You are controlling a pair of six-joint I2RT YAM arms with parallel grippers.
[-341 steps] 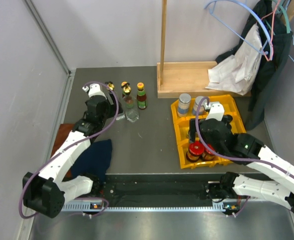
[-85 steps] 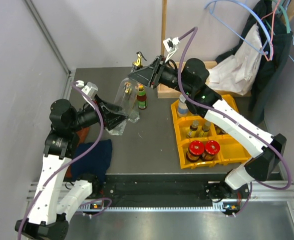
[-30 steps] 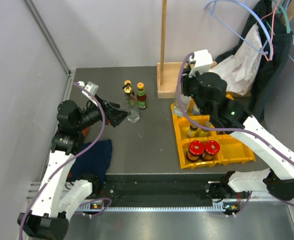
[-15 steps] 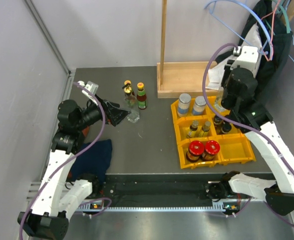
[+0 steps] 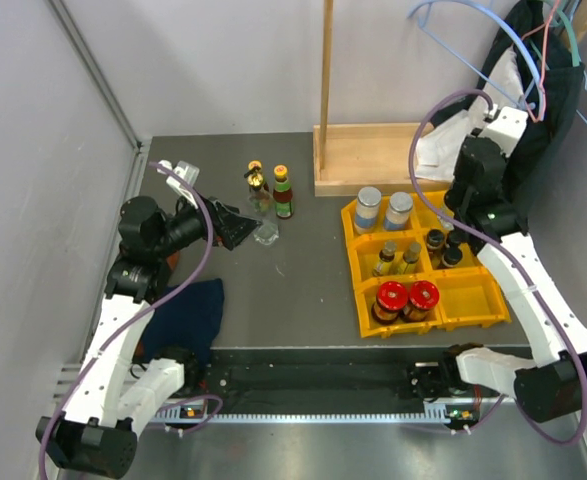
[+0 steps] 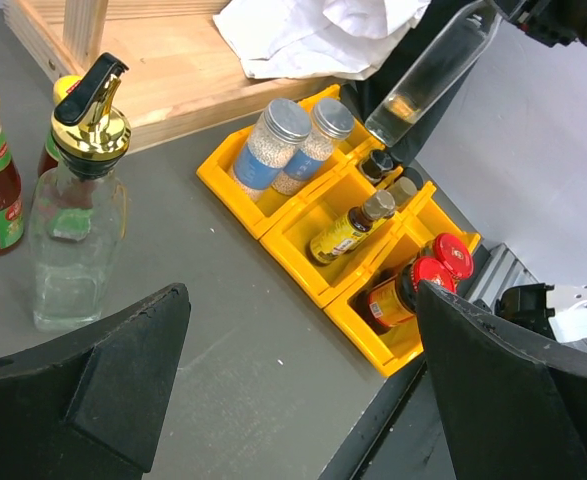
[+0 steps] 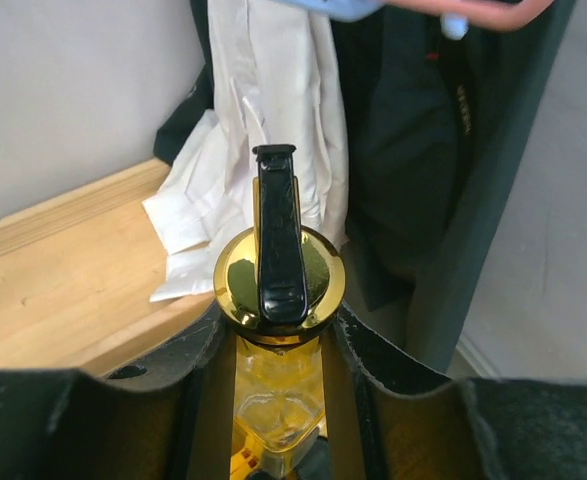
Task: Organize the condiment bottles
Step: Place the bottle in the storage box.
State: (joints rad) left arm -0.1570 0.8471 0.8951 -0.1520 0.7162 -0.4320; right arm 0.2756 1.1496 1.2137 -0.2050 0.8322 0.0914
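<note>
My right gripper (image 7: 278, 340) is shut on a tall clear gold-stoppered bottle (image 7: 278, 285), its fingers (image 7: 198, 350) clamped below the stopper. In the left wrist view that bottle (image 6: 435, 68) hangs tilted above the back right corner of the yellow bin (image 6: 273, 215). The bin (image 5: 361, 262) holds two silver-lidded jars (image 5: 368, 205), small dark bottles (image 5: 443, 245), two yellow-labelled bottles (image 5: 398, 258) and two red-lidded jars (image 5: 405, 297). Another gold-stoppered bottle (image 6: 78, 230) and a red sauce bottle (image 5: 282, 192) stand on the table. My left gripper (image 5: 235, 226) hovers open and empty beside them.
A wooden stand (image 5: 373, 155) sits behind the bin. Clothes on hangers (image 5: 518, 110) hang right behind my right arm. A dark blue cloth (image 5: 188, 315) lies near the left arm's base. A grey wall (image 5: 33, 200) bounds the left side.
My right arm has swung with the bottle from the bin's back left corner to above its back right corner. The left arm has risen and shifted.
</note>
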